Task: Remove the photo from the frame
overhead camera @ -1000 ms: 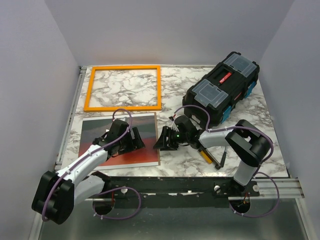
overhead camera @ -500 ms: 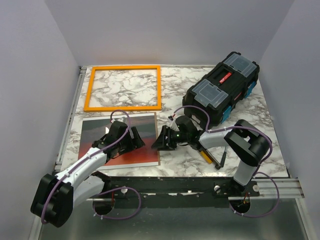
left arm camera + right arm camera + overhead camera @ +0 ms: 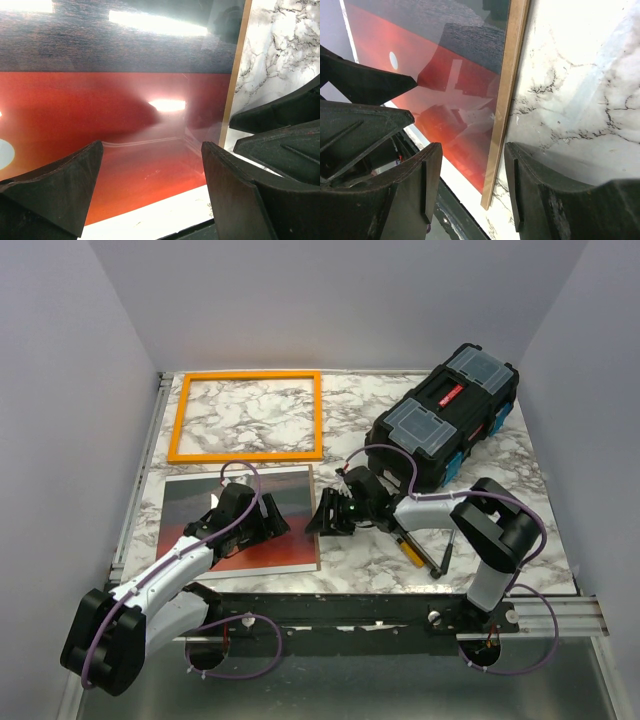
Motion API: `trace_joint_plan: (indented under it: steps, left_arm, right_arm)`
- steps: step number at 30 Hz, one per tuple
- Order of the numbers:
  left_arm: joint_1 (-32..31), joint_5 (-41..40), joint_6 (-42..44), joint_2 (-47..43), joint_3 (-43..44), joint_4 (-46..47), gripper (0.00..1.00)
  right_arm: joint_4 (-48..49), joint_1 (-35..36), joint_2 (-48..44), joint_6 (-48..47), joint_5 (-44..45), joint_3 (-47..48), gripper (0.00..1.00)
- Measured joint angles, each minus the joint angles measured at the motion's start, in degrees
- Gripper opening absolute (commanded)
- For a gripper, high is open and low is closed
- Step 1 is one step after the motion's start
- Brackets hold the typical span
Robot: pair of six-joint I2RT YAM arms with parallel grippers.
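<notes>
Photo (image 3: 295, 540) flat on the surface (image 3: 537, 571), lower left, close to the bare frame (image 3: 245, 454) at upper left. Left hand (image 3: 272, 523) released above it; right hand (image 3: 322, 523) released, straddling its right edge. Could scuff the glossy face, or nudge it off the lower edge, if closed carelessly. Red label on toolbox (image 3: 443, 415) unreadable.

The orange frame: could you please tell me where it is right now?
In the top view, the frame lies flat at the far left, just beyond the photo and left of the black toolbox.
</notes>
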Motion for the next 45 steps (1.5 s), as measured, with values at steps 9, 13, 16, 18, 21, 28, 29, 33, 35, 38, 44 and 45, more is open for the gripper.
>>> trace_joint_plan:
  steps: [9, 13, 16, 18, 21, 28, 29, 33, 35, 38, 44, 45]
  left_arm:
    - [-0.1, 0.0, -0.3, 0.0, 0.0, 0.2, 0.87]
    - [-0.4, 0.0, -0.3, 0.0, 0.0, 0.3, 0.87]
    - [-0.4, 0.0, -0.3, 0.0, -0.1, 0.4, 0.87]
    - [-0.4, 0.0, -0.3, 0.0, -0.1, 0.4, 0.87]
    - [-0.6, -0.1, -0.4, 0.0, -0.3, 0.9, 0.87]
    - [-0.7, -0.5, -0.5, 0.0, -0.6, 1.9, 0.88]
    - [-0.7, -0.5, -0.5, -0.1, -0.7, 1.9, 0.88]
    - [-0.8, -0.8, -0.5, -0.1, -0.7, 2.3, 0.88]
    - [-1.0, -1.1, -0.5, -0.1, -0.7, 2.4, 0.88]
    - [-1.1, -1.4, -0.5, -0.2, -0.9, 2.6, 0.88]
    - [-1.6, -1.9, -0.9, -2.6, -1.6, 2.0, 0.89]
    - [-1.7, -2.0, -1.1, -3.5, -1.9, 1.4, 0.89]
  right_arm:
    - [1.0, -0.2, 1.8, -0.1, -1.2, 1.4, 0.59]
    - [1.5, -0.3, 1.9, 1.0, -2.3, 1.3, 0.59]
    - [2.3, -0.4, 1.9, 1.9, -2.7, 0.8, 0.59]
    - [2.9, -0.4, 1.8, 2.3, -2.8, 0.5, 0.59]
    - [3.1, -0.4, 1.7, 2.5, -2.9, 0.4, 0.59]
    - [3.9, -0.4, 0.8, 4.9, -4.6, -0.1, 0.59]
    - [4.2, -0.4, 0.5, 5.4, -4.9, -0.3, 0.59]
    - [5.1, -0.5, -0.5, 6.9, -5.6, -0.6, 0.60]
    - [5.7, -0.5, -0.7, 7.4, -5.9, -0.6, 0.60]
    - [7.6, -0.6, -0.6, 8.7, -6.8, -1.1, 0.60]
    - [12.0, -0.6, 1.5, 10.6, -9.3, -1.3, 0.60]
    - [12.5, -0.6, 2.2, 10.8, -9.7, -1.3, 0.60]
